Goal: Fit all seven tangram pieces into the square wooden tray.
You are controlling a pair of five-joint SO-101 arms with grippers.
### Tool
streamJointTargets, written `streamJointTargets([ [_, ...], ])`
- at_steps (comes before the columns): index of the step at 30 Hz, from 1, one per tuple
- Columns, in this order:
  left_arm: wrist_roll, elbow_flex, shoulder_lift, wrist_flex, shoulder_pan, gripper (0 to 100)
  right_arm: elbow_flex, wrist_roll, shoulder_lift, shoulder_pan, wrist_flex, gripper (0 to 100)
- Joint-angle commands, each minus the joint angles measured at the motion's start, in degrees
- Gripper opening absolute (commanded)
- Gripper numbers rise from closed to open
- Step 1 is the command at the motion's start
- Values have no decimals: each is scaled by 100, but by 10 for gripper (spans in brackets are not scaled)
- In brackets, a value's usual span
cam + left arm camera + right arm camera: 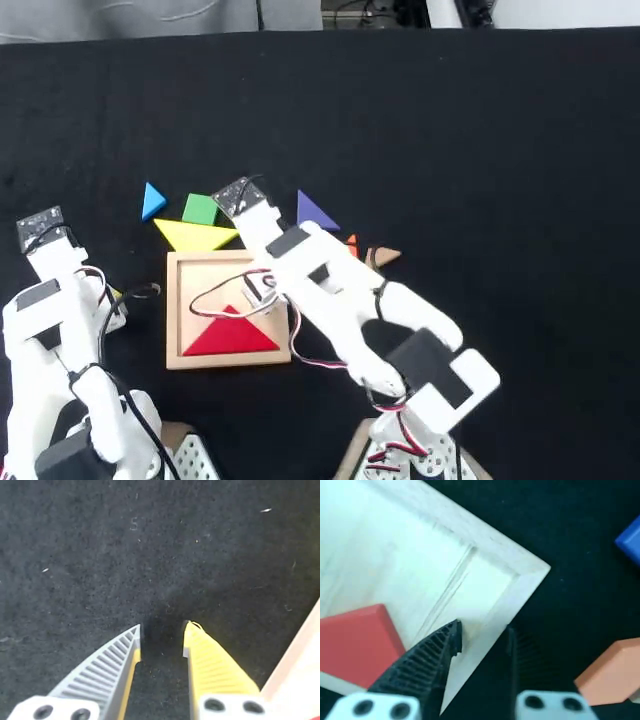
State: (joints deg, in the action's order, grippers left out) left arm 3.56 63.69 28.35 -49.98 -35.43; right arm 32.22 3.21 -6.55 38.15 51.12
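The square wooden tray (180, 310) lies near the table's front, holding a red triangle (232, 336). Behind it are a yellow triangle (195, 235), a green square (202, 208) and a small blue triangle (152, 200). A purple triangle (315, 212), an orange piece (352, 244) and a tan piece (386, 256) lie behind and to the right. My right gripper (484, 632) hangs open over the tray's corner rim (520, 575), beside the red triangle (355, 645). My left gripper (162, 632) is open over bare cloth just left of the tray (300, 660).
Black cloth covers the whole table (480, 150). The right arm (330, 300) reaches across the tray's right side. The left arm (50, 320) stands at the left front. Open cloth stretches across the far and right parts of the table.
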Motion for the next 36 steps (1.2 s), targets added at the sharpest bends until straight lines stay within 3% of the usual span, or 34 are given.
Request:
streamJointTargets([
  [1,-70,-4,132,70,66,148,-277,44,22,-79,-35,9],
  [6,-70,4,132,79,66,148,-189,35,277,-246,220,10],
  [17,-70,4,132,88,84,148,523,-35,787,-2066,-26,11],
  [28,-70,4,132,97,75,148,734,-193,813,-2154,-149,11],
  [36,-70,-4,132,97,84,148,699,343,813,-2532,-237,11],
])
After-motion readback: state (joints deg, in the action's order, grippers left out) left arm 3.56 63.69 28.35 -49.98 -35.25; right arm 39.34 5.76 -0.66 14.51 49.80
